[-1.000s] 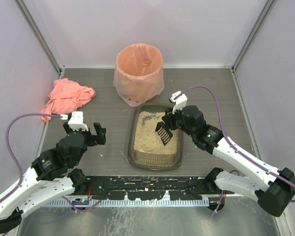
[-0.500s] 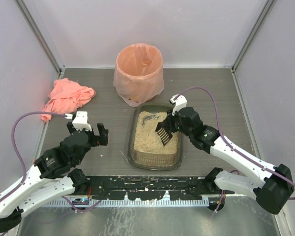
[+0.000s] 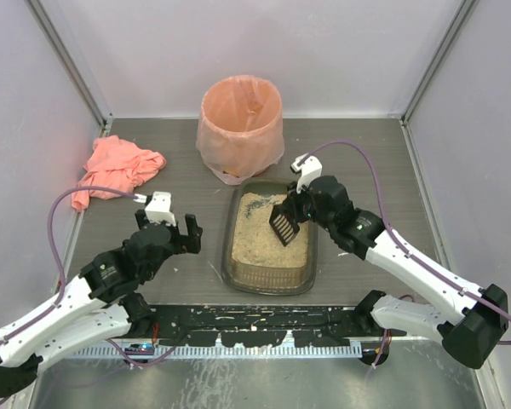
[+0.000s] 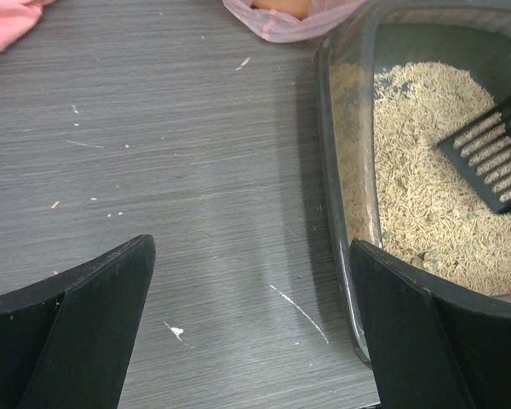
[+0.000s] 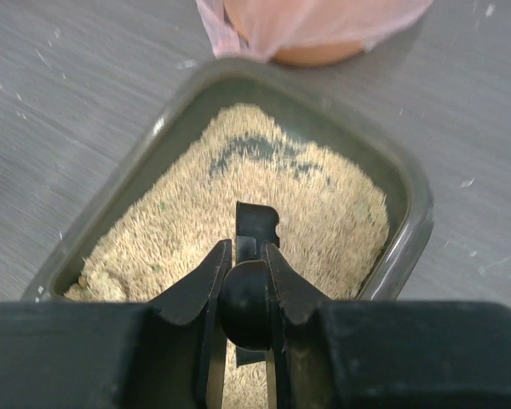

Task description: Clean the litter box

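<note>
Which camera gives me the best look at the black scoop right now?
Top external: the whole scoop shows, handle in the shut right gripper, slotted blade over the litter box. Left wrist catches only part of the blade at its right edge. Right wrist sees it end-on, mostly hidden by the fingers.

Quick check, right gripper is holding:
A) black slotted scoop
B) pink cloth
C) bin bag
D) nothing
A: the right gripper is shut on the handle of the black slotted scoop, whose head hangs over the granules in the litter box.
</note>
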Robot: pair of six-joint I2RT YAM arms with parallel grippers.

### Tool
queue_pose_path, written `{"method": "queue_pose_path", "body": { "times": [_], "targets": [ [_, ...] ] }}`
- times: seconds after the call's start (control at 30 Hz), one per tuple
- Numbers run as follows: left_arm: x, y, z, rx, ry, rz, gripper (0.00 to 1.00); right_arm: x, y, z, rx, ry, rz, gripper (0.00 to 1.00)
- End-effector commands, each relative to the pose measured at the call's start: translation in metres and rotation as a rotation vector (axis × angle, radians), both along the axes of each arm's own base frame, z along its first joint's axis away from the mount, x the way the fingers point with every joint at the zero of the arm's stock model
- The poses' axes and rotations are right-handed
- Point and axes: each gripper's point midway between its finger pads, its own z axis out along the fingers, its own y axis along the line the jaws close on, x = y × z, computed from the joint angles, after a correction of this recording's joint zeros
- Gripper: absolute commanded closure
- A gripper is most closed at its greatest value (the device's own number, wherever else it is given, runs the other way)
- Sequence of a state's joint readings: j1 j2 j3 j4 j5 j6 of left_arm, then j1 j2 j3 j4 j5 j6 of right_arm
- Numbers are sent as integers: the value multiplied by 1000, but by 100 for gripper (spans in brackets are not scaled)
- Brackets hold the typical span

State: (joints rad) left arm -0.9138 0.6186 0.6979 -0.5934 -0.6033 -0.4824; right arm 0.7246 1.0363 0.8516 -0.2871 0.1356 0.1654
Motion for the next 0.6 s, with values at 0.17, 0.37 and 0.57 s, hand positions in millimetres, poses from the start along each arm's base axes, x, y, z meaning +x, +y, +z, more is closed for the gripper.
{"method": "queue_pose_path", "body": {
  "times": [0.17, 0.37, 0.57],
  "targets": [
    [8, -44, -12, -105, 24, -99, 1, 36, 6, 62, -93, -127, -25, 99],
    [1, -71, -37, -156, 89, -191, 11, 55, -3, 42, -184, -121, -131, 99],
    [-2, -86, -54, -159, 129, -254, 20, 59, -4, 31, -221, -120, -185, 99]
  ]
}}
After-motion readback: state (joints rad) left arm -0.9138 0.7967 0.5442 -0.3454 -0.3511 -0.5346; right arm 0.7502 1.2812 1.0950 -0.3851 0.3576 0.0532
